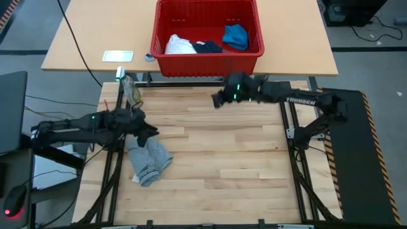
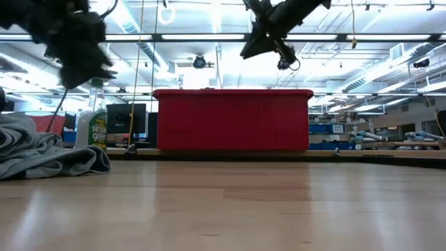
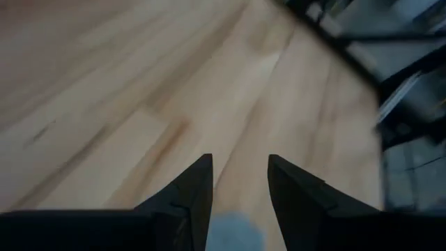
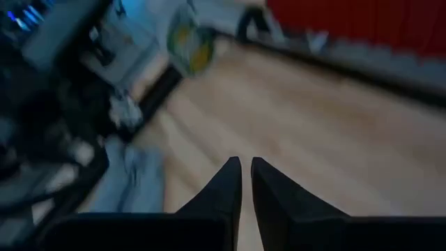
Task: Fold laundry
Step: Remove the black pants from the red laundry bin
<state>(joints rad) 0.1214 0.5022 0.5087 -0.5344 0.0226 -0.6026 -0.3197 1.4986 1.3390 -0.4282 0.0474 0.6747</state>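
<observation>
A grey garment (image 1: pixel 149 159) lies crumpled on the wooden table near its left edge; it also shows in the low view (image 2: pixel 42 153). My left gripper (image 1: pixel 149 131) hovers open just beyond the garment's far end, raised well above the table (image 2: pixel 77 42), and a bit of grey cloth (image 3: pixel 233 233) shows below its fingers. My right gripper (image 1: pixel 217 100) is nearly shut, high over the table's far middle (image 2: pixel 261 35). A white cloth (image 1: pixel 180 44), a navy garment (image 1: pixel 206 46) and a bright blue garment (image 1: pixel 235 36) lie in the red basket (image 1: pixel 206 62).
The red basket (image 2: pixel 233 118) stands on a second table beyond the far edge. A spray bottle (image 1: pixel 130 89) stands at the far left corner, close to my left arm. A small flat card (image 1: pixel 117 56) lies on the far table. Bare wood (image 1: pixel 229 152) spreads across the middle and right.
</observation>
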